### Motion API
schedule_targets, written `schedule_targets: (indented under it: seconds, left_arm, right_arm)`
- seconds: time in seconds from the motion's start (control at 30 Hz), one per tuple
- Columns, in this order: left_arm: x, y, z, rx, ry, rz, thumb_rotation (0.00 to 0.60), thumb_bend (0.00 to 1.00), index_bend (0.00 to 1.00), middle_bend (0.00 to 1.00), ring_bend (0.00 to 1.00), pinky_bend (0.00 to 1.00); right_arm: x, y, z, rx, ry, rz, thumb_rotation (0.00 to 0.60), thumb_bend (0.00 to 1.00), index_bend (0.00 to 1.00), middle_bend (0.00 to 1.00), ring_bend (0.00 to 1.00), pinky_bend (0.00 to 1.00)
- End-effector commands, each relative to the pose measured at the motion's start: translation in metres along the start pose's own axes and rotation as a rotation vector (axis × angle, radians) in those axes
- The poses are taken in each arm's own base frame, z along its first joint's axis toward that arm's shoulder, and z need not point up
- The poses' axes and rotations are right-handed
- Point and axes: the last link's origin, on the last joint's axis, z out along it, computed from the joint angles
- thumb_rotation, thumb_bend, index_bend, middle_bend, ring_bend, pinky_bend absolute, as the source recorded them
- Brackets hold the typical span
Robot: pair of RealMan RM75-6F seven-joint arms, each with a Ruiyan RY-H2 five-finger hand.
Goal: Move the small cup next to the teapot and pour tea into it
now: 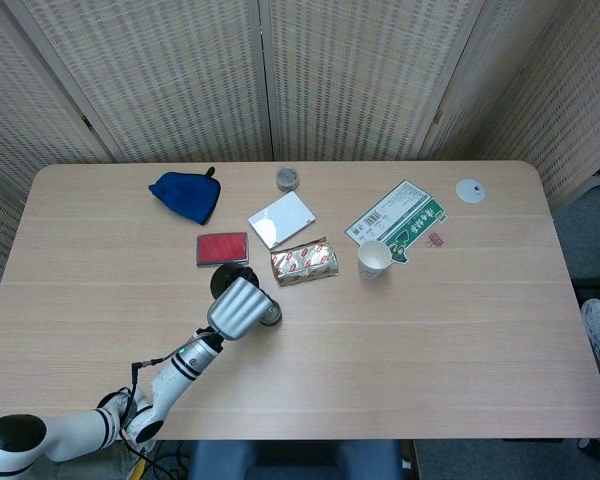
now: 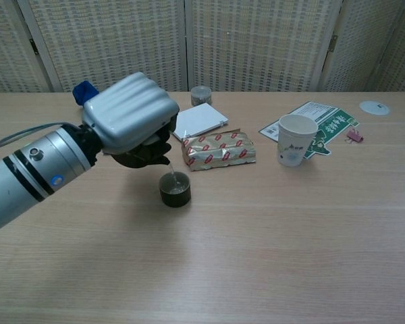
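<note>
left hand (image 1: 237, 306) showed from the head view as a ribbed grey back, tipped over a dark teapot (image 1: 227, 278) whose round top peeked out on its far side. the cup (image 1: 271, 316) sat just right of the hand, half hidden by it. right hand was in neither view. on the pale wood-grain table (image 1: 460, 330) lay a blue cloth (image 1: 185, 195), a red wallet (image 1: 222, 248), a white box (image 1: 281, 219), a crinkled foil pack (image 1: 304, 262), a paper cup (image 1: 373, 259), a green leaflet (image 1: 397, 219) and a small tin (image 1: 287, 178).

from the chest view the left hand (image 2: 130, 116) grasped the teapot (image 2: 140, 157), fingers hidden beneath the ribbed shell, the pot tilted with its spout low to the right. a thin stream fell into the cup (image 2: 175, 189), a squat dark-green cylinder standing upright, apart from the pot and just near of the foil pack (image 2: 218, 150). the paper cup (image 2: 295, 140) stood well apart to the right.

judging by this, the cup was placed and pouring was in hand. next would call for levelling the pot before the cup brimmed, then setting it down beside the cup without knocking it.
</note>
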Motion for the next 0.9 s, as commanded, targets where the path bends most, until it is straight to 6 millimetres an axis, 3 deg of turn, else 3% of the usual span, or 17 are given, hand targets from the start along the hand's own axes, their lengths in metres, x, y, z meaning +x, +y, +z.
schedule_targets:
  seconds: [0.03, 0.57, 0.9]
  left_arm:
    - [0.0003, 0.0007, -0.0001, -0.002, 0.002, 0.002, 0.600, 0.35, 1.00, 1.00, 1.00, 0.57]
    - [-0.0010, 0.0011, 0.0001, 0.007, -0.005, -0.008, 0.598, 0.35, 1.00, 1.00, 1.00, 0.57]
    - [0.0037, 0.0018, 0.0009, 0.054, -0.009, -0.167, 0.565, 0.35, 1.00, 1.00, 1.00, 0.57]
  right_arm:
    - [0.0002, 0.0001, -0.0003, -0.001, 0.000, 0.000, 0.600, 0.20, 0.20, 0.22, 0.15, 0.26]
    - [0.0007, 0.0009, -0.0007, -0.009, 0.004, 0.000, 0.600, 0.20, 0.20, 0.22, 0.15, 0.26]
    - [0.0005, 0.0016, -0.0011, -0.016, 0.005, 0.002, 0.600, 0.20, 0.20, 0.22, 0.15, 0.27]
